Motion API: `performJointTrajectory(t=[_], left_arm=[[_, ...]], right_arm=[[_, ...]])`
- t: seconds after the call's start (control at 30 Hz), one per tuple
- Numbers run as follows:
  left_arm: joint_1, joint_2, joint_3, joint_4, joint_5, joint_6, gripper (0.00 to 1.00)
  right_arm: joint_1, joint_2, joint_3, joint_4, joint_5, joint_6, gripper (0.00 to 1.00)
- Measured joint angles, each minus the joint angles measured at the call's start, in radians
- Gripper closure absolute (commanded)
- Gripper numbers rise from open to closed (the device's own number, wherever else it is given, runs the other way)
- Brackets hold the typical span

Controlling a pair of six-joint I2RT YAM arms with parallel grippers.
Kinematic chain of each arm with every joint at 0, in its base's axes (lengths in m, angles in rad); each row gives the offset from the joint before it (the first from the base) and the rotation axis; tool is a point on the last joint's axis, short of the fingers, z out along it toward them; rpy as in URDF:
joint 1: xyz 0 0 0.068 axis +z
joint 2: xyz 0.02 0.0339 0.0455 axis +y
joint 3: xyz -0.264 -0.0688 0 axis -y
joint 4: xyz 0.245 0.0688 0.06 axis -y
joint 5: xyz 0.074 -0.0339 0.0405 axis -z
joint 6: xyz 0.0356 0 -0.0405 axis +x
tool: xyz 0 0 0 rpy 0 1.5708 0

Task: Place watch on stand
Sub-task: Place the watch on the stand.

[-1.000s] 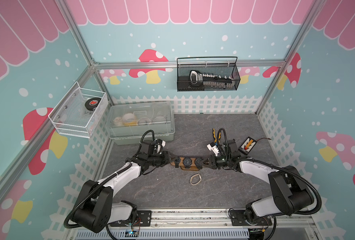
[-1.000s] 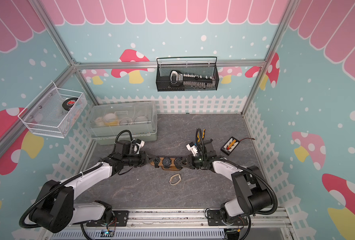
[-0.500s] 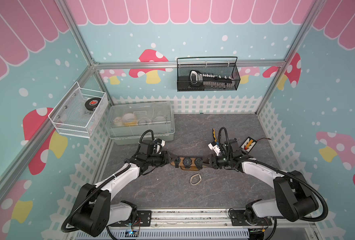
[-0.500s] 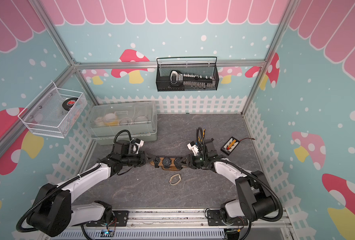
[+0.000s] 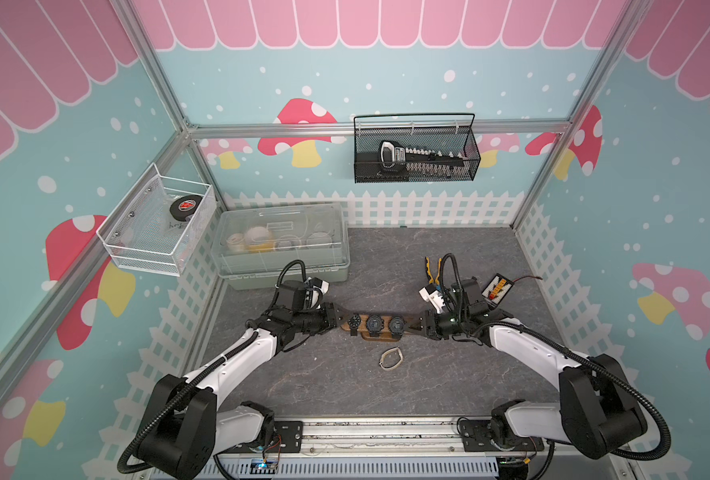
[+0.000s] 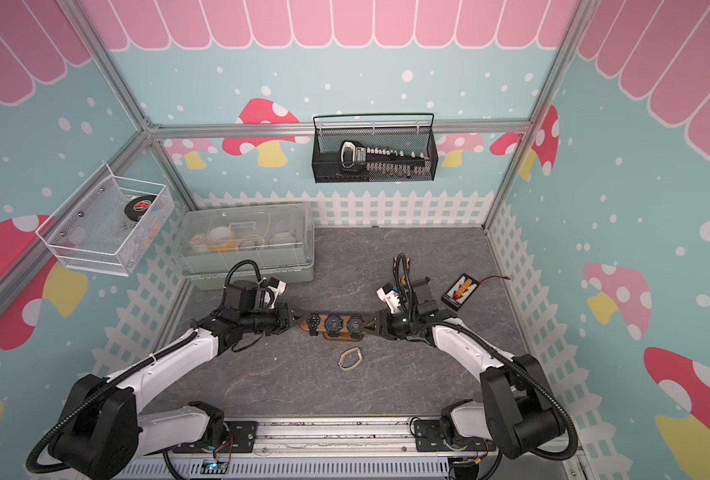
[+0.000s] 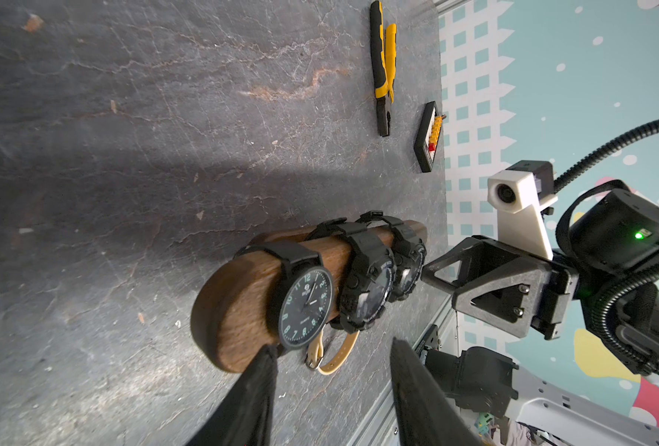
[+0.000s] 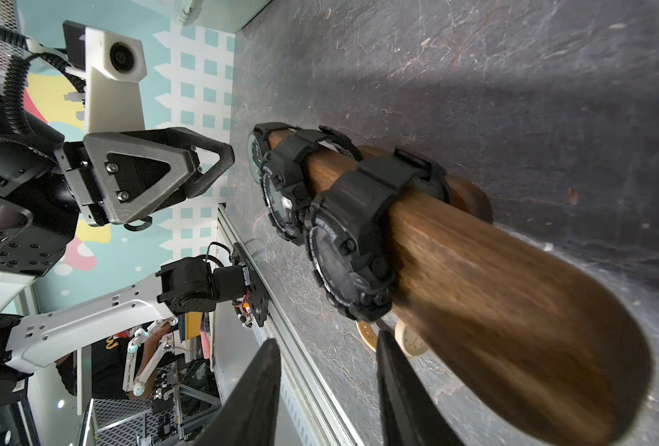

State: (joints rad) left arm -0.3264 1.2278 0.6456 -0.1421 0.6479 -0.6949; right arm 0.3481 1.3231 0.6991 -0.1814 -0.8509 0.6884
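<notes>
In both top views the stand (image 5: 380,337) (image 6: 338,337) lies on the grey desk (image 5: 311,374) between the two arms. Three black watches (image 5: 374,323) (image 6: 334,322) are strapped around its bar, side by side. A tan watch (image 5: 390,358) (image 6: 350,358) lies flat on the desk just in front of the stand, apart from it. The left claw (image 5: 336,321) (image 6: 293,318) is at the stand's left end and the right claw (image 5: 417,326) (image 6: 372,324) at its right end. Pliers (image 5: 430,266) lie behind the right arm.

In the left wrist view the left claw (image 7: 332,347) is released. Its fingers (image 7: 250,394) stand apart with nothing gripped. One fingertip overlaps the near end of the stand (image 7: 243,301); I cannot tell whether it touches. The black watches (image 7: 306,301) face the camera and the tan watch (image 7: 335,355) shows beneath them. The right claw (image 7: 430,270) is just beside the farthest watch.

In the right wrist view the right claw (image 8: 328,340) is also released, with only the desk between its fingers (image 8: 254,394). The stand (image 8: 494,309) runs beside one finger, not between the two. The black watches (image 8: 343,247) sit around the bar, the tan watch (image 8: 409,340) peeks out below, and the left claw (image 8: 223,158) is near the far end.
</notes>
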Motion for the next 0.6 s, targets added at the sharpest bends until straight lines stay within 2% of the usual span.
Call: performJointTrajectory(t=[0.07,0.2,0.3,0.6], left_arm=[[0.000,-0.008,0.000,-0.005,-0.003,0.002,0.51],[0.000,-0.022,0.000,-0.011,-0.009,0.003,0.51],[0.000,-0.023,0.000,-0.013,-0.011,0.003,0.51],[0.000,-0.024,0.000,-0.023,-0.017,0.003,0.51]], right_arm=[[0.000,-0.001,0.017,-0.001,0.000,0.000,0.65],[0.008,-0.001,0.047,0.002,0.003,-0.003,0.87],[0.032,0.000,0.069,0.000,0.013,-0.006,0.97],[0.085,0.061,0.088,0.001,0.050,-0.008,1.00]])
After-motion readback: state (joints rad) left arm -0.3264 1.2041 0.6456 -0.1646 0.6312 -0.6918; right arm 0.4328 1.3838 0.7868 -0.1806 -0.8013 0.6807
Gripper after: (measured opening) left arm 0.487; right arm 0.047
